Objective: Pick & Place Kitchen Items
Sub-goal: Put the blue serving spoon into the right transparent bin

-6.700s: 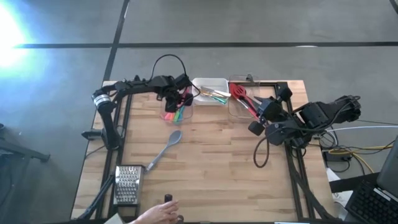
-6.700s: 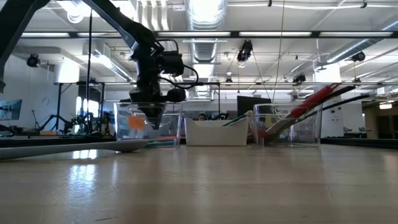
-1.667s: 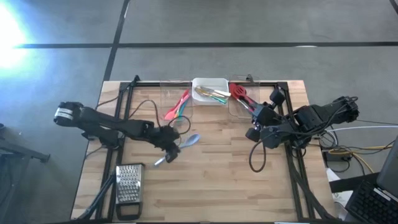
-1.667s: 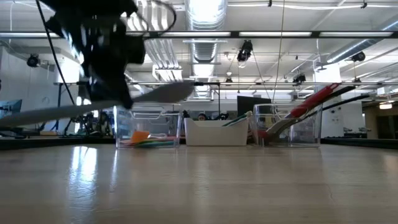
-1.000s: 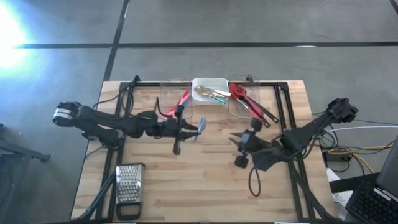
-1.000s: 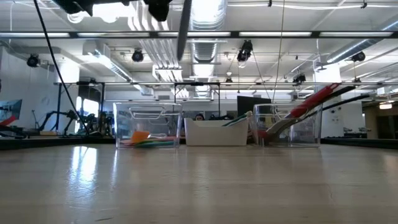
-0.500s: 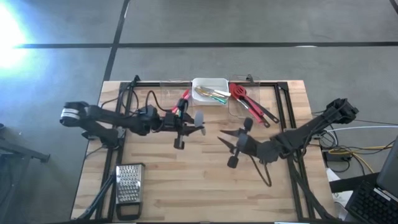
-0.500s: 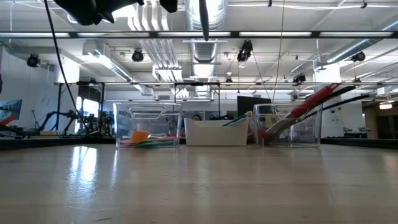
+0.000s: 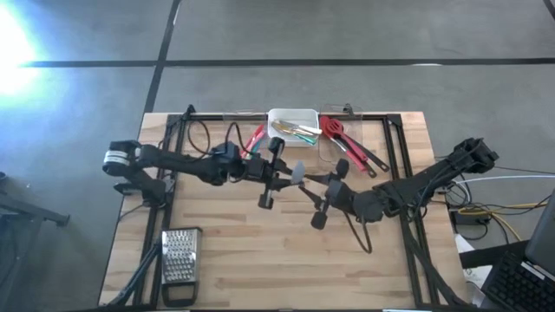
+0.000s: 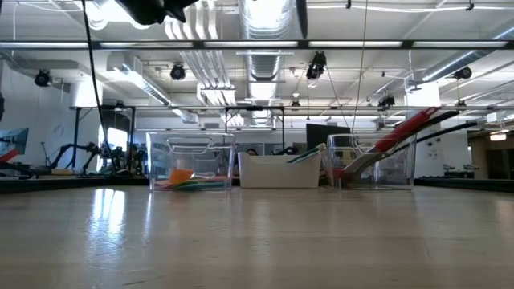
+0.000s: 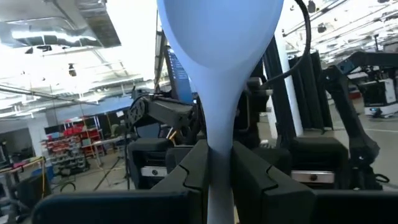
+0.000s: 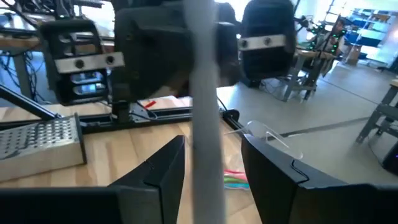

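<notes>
Handover point, mid-table, above the pale wood-plank table (image 9: 260,251). The left gripper (image 9: 276,180) is pinched on the grey spoon (image 9: 292,172): in the left wrist view the two matte black fingers (image 11: 193,171) press on either side of the slim handle just under the bowl. The bowl (image 11: 217,56) is smooth, pale blue-grey, oval, tapering to a narrow neck. In the high view the spoon is held clear of the tabletop, handle end pointing down to the table, bowl up.

The right gripper (image 9: 317,198) is just beside the spoon. In the right wrist view its fingers (image 12: 165,171) stand spread with the straight grey handle (image 12: 202,112) running between them; contact with either pad cannot be told.

Along the far edge are three containers in a row. The clear plastic bin (image 9: 245,143), boxy and see-through, holds red, pink and green utensils. The white tray (image 9: 293,115), opaque, holds small metal cutlery. The second clear bin (image 9: 334,147) holds a red slotted spatula (image 9: 334,128) and black long-handled utensils (image 9: 364,156) leaning out over its rim.

The metal grater (image 9: 179,256), flat, perforated, dull silver, lies at the near left corner, well apart from both grippers.
</notes>
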Controlling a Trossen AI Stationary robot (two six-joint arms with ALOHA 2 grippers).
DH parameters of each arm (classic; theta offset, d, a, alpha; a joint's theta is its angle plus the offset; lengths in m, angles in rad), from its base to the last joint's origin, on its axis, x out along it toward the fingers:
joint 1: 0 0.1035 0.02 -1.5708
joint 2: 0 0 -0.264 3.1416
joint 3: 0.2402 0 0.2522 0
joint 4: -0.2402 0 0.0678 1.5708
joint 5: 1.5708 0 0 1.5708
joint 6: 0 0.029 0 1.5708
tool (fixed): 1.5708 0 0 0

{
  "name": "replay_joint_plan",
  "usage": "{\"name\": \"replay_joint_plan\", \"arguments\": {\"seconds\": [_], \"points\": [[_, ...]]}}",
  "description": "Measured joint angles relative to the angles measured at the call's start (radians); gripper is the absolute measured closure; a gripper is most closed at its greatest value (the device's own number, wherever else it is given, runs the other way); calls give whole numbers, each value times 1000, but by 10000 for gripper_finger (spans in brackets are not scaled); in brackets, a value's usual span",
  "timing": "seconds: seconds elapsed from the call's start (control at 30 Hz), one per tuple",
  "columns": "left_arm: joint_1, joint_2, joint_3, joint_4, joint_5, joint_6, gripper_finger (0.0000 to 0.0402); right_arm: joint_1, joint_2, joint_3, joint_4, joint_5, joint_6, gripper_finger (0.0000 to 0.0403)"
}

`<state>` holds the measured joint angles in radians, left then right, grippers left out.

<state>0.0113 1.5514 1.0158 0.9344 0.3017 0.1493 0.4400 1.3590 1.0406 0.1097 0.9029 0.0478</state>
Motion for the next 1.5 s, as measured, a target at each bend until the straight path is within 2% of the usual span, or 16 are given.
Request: {"name": "replay_joint_plan", "arguments": {"seconds": [0.23,0.4,0.63,0.7,0.83,0.93,1.07,1.3,1.37,1.5], "points": [[13,51,68,-2,79,-24,359,-4,5,-2,-1,-37,-18,274],[14,54,77,-8,85,-26,359,-5,5,-7,-1,-36,-52,343],[14,50,79,-33,85,-45,354,-5,5,7,-12,-37,-75,342],[14,45,79,-61,83,-73,325,-5,5,25,-51,-28,-82,342],[16,12,79,-235,67,-65,241,-3,3,91,-192,14,-54,342],[17,-44,80,-393,23,-20,189,-4,3,144,-294,30,-35,342],[19,-137,77,-647,-105,43,148,-3,0,231,-437,46,-15,342],[20,-282,77,-1028,-430,82,137,-50,0,474,-949,42,196,342],[20,-298,75,-1117,-471,70,137,-85,0,546,-1092,32,265,342],[19,-323,75,-1245,-481,25,136,-204,0,670,-1292,-70,357,342]]}}
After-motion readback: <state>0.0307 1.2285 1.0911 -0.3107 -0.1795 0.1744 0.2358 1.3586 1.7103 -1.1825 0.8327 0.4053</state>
